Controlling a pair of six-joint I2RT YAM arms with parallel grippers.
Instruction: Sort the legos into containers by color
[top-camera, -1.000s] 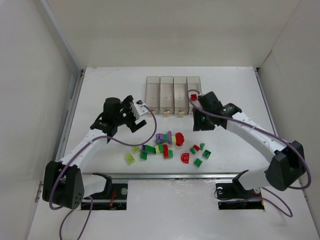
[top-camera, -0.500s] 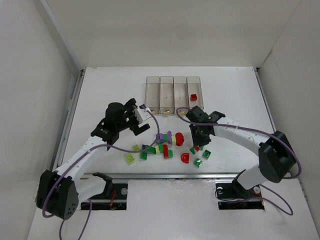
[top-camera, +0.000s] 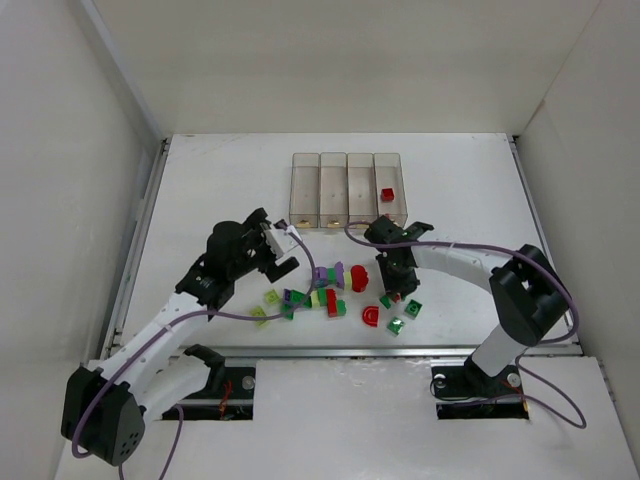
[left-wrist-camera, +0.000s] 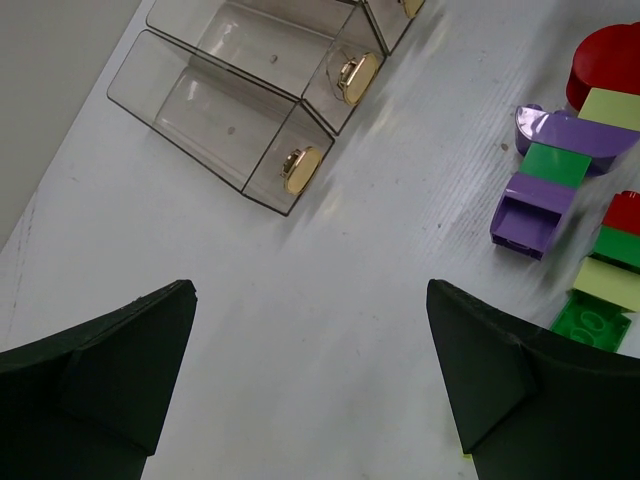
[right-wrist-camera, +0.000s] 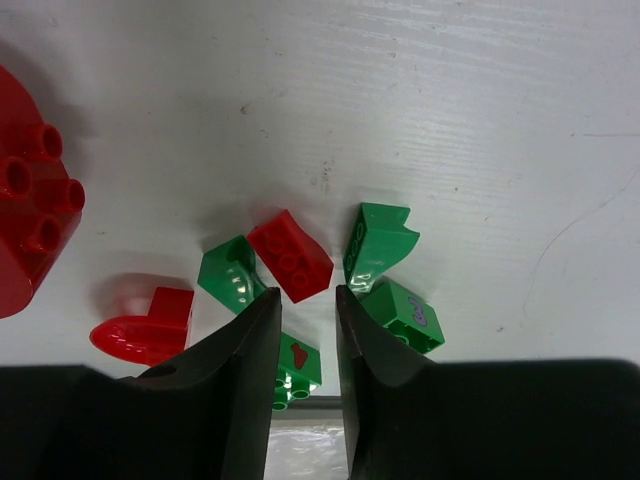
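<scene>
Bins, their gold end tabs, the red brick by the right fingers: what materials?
Clear rectangular bins: likely hard transparent plastic, glossy; the table shows through. Round gold tabs: shiny, perhaps metal or foil, unclear. Small red brick: moulded plastic, smooth, slight sheen.

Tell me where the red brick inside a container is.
In the top view, the red brick lies inside the rightmost container, roughly midway along it.

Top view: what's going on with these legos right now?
Color sorting has barely started: one red brick lies in the rightmost container; the other legos sit loose on the table. The right tool is down at a small red piece, jaws narrow; grip unclear. The left tool hangs wide open, empty.
</scene>
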